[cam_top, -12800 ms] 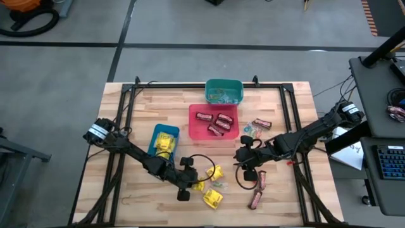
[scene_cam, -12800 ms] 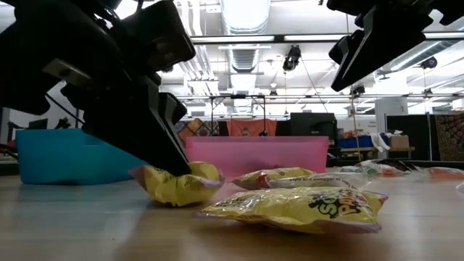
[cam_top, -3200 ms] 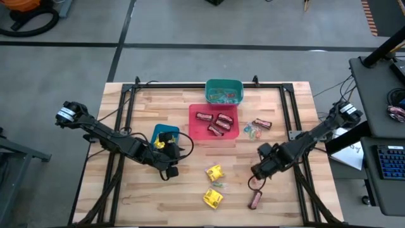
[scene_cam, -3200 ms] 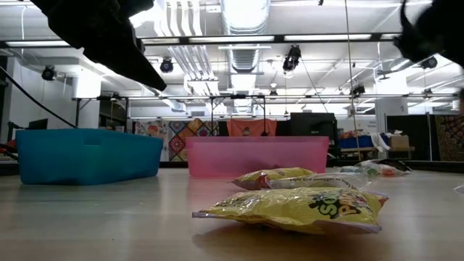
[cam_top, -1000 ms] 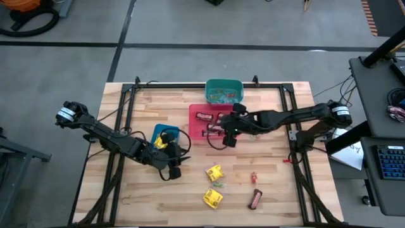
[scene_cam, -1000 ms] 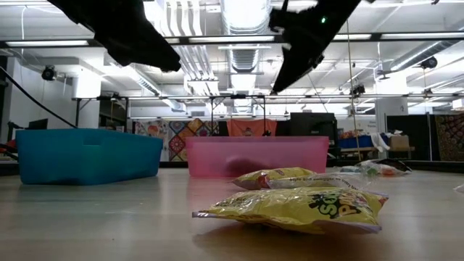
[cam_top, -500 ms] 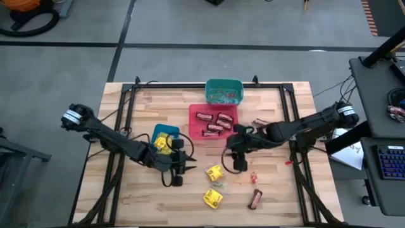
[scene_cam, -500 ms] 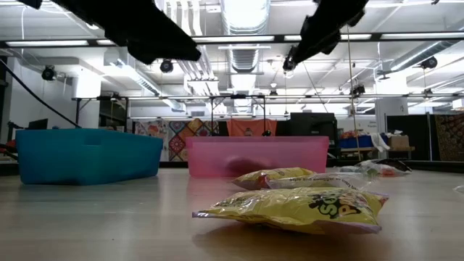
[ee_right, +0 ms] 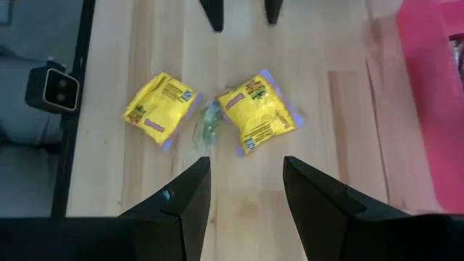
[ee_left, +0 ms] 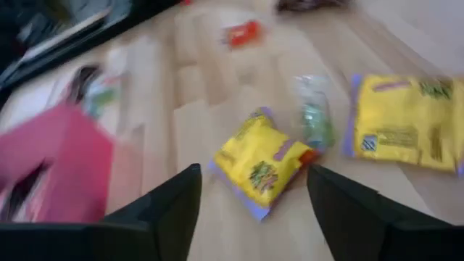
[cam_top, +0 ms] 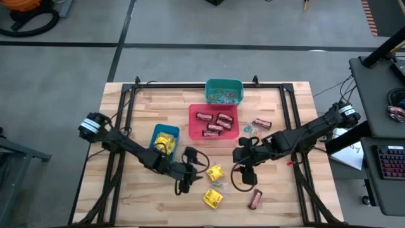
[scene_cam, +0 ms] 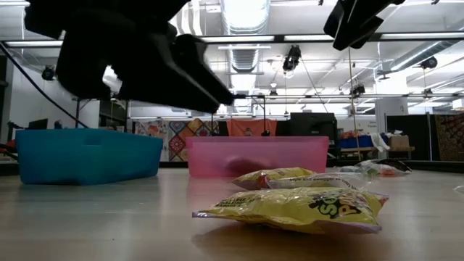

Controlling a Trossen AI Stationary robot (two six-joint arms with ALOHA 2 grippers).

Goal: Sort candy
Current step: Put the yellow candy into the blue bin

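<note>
From the high view, we see our left tool (cam_top: pixel 184 179) low over the tabletop (cam_top: pixel 126 196) just beside a yellow packet (cam_top: pixel 214 172), our right tool (cam_top: pixel 248 170) on that packet's other side, and a second yellow packet (cam_top: pixel 212 199) nearer the front edge. More yellow packets lie in the blue bin (cam_top: pixel 166 140), brown bars in the red bin (cam_top: pixel 214 121), small pieces in the teal bin (cam_top: pixel 223 92); two brown bars are still loose.

The low view shows only dark arm shapes above the second packet (scene_cam: pixel 293 207).

In our left wrist view the fingers (ee_left: pixel 168 210) stand apart and empty, framing the first packet (ee_left: pixel 261 169). It also shows a small green wrapped piece (ee_left: pixel 315 125) beside that packet, which we judge could get pinched along with it.

Our right wrist view shows its fingers (ee_right: pixel 185 199) apart, empty, over the same packet (ee_right: pixel 255 119); we think the arms could collide if both reach for it.
</note>
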